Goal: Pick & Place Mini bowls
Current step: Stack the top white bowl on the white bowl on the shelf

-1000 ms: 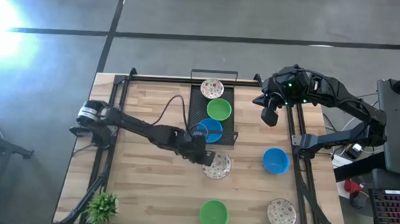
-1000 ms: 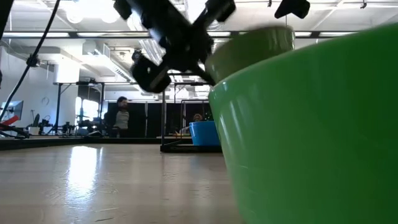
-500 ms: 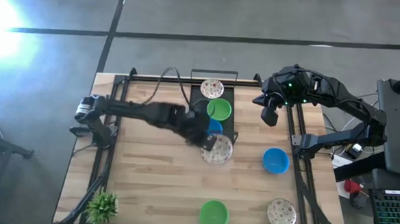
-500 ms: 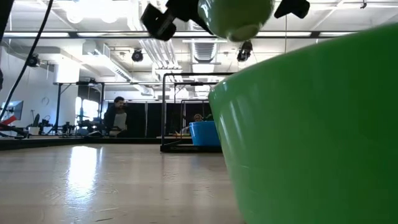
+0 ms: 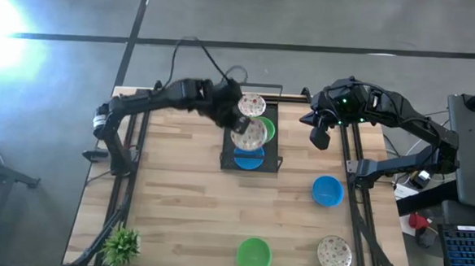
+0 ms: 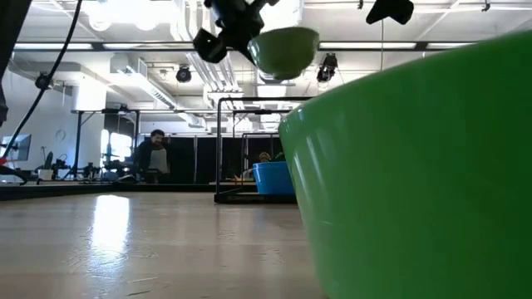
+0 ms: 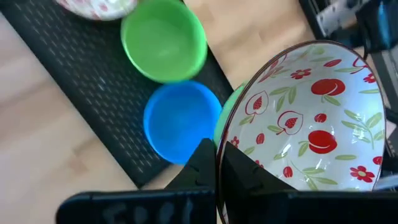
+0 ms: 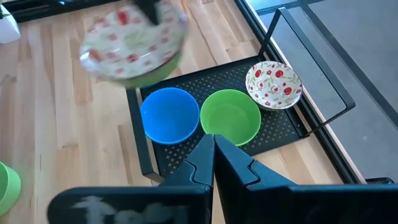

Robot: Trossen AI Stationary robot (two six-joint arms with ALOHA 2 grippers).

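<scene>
Seven mini bowls can be counted in the high view: three floral white ones, two plain green, two plain blue. All are small, round and glossy. A black perforated tray [image 5: 270,162] with a thin wire rail sits at the far middle of the pale wood-plank table [image 5: 176,211], and three bowls are held in it: a floral bowl [image 5: 252,106] at the far end, a green bowl [image 5: 268,128] in the middle, and a blue bowl [image 5: 248,157] at the near end. A fourth one, the carried floral bowl [image 5: 247,133], is gripped by its rim in the left gripper [image 5: 230,116], fingers pinched shut on the edge, and it's held up in the air over the tray, roughly above the green and blue ones; its red fruit and green leaf print is seen clearly in the left wrist view [image 7: 311,118]. Out on the bare wood, a second blue bowl [image 5: 326,190] is found toward the right side, a second green bowl [image 5: 254,254] at the near edge, and a third floral bowl [image 5: 334,254] at the near right. The right gripper [image 5: 319,137] is parked up beside the tray's far right corner, fingers closed together with nothing in them. A small leafy potted plant [image 5: 121,246] is tucked at the near left corner.
</scene>
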